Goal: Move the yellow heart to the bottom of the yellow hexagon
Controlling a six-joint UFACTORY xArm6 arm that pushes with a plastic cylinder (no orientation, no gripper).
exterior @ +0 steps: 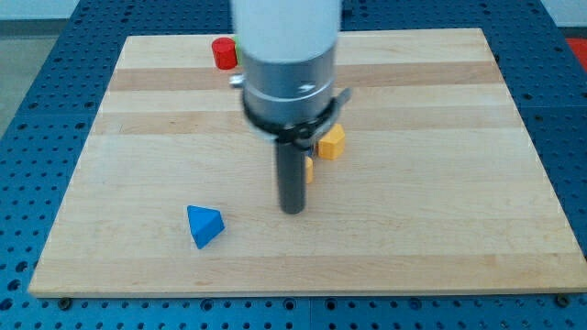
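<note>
Nearest the camera, toward the view's bottom left, a blue triangular block (204,225) lies alone on the wooden table (440,229), well apart from everything else. A little above and to the right of it, my tip (293,211) rests on the table at the end of the dark rod. There is no claw on this arm, so nothing can be open or closed; the rod only pushes.

A thin sliver of yellow-orange block (309,169) shows just at the rod's right edge, touching or nearly touching it. This looks like the yellow heart, though the rod hides most of it and its shape cannot be confirmed. The yellow hexagon (331,142) sits just above and to the right of that sliver, very close to it. A red block (224,52) stands far off near the view's top, just left of the arm.

By my judgement the task is nearly finished: the heart already appears to lie below and slightly left of the hexagon. What may remain is a small nudge toward the view's right so it sits squarely under it.
</note>
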